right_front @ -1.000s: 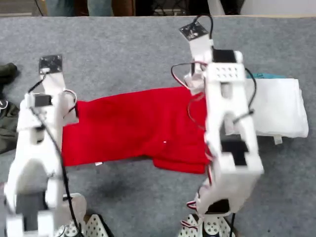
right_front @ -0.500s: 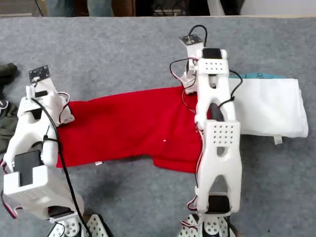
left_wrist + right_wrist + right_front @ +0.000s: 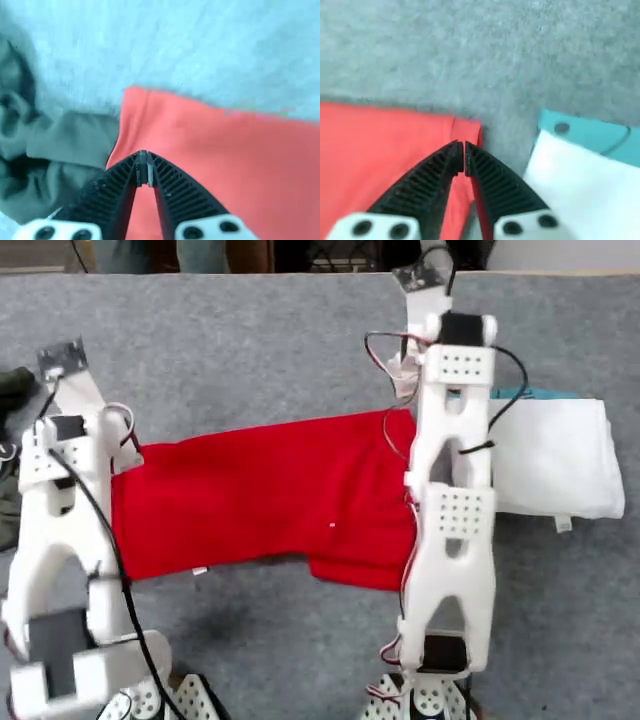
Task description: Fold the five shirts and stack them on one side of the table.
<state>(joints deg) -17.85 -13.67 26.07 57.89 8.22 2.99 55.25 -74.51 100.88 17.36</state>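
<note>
High view showed the red shirt flat on the worktop. Left fingers and right fingers were clenched, empty. I judged it light, limp; pinch the corners.

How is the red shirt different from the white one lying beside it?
The red shirt lies spread out long across the middle of the table, while the white shirt is folded into a compact rectangle at the right side. The red shirt rests straight on the grey surface; the white shirt sits on something teal. Both lie flat on the same table.
</note>
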